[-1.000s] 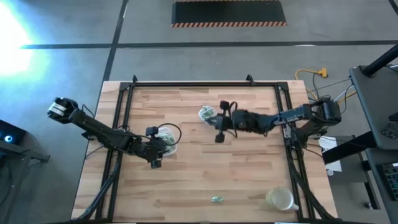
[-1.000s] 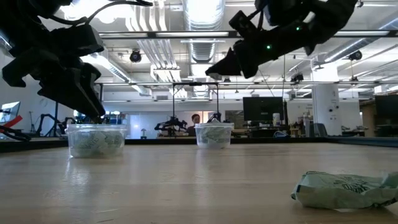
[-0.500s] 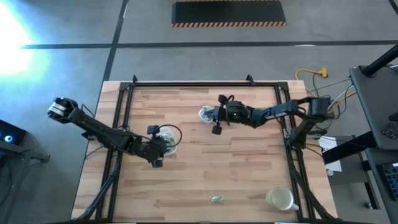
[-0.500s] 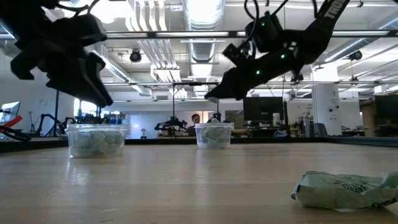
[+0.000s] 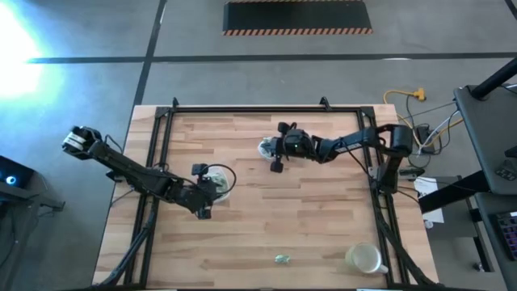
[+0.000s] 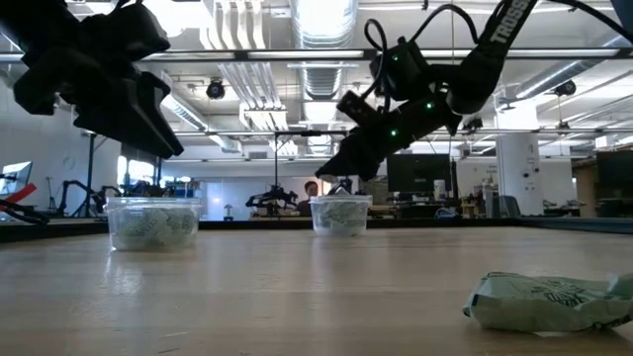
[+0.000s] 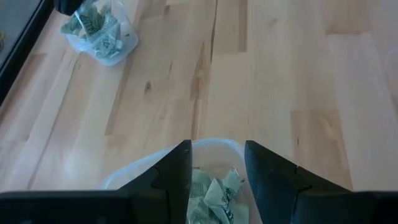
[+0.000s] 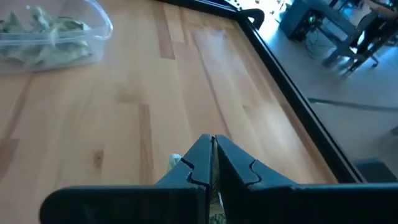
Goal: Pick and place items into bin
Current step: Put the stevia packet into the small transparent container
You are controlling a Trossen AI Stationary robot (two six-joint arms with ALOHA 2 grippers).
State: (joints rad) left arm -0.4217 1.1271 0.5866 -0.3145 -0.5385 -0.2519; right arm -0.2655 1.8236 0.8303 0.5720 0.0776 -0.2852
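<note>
Two clear bins hold pale green-and-white wrapped items. One bin [image 5: 223, 192] [image 6: 153, 222] stands left of the table's middle. The other bin [image 5: 264, 147] [image 6: 341, 215] [image 8: 43, 31] stands farther back. My left gripper [image 7: 216, 174] [image 6: 168, 148] hangs open above the left bin, clear of it. My right gripper [image 5: 275, 153] [image 6: 331, 174] [image 8: 212, 146] is shut on an item, just above the far bin's right rim. One loose item [image 5: 282, 259] [image 6: 549, 302] lies flat near the table's front edge. My right gripper pinches a pale green-and-white item [image 8: 176, 161] between its two fingers; only a scrap of wrapper peeks out beside them. The fingers slant down toward the table's left side. The item is lifted clear of the table.
A pale round cup [image 5: 363, 259] stands at the front right corner. Black rails [image 5: 166, 129] run along the table's left, right and far edges. Bare wood lies between the two bins and the loose item.
My right gripper, still shut, has gone toward the table's left and far edges and come down, from higher up beside the far bin to just above it. Both bins and the loose item have kept their places.
</note>
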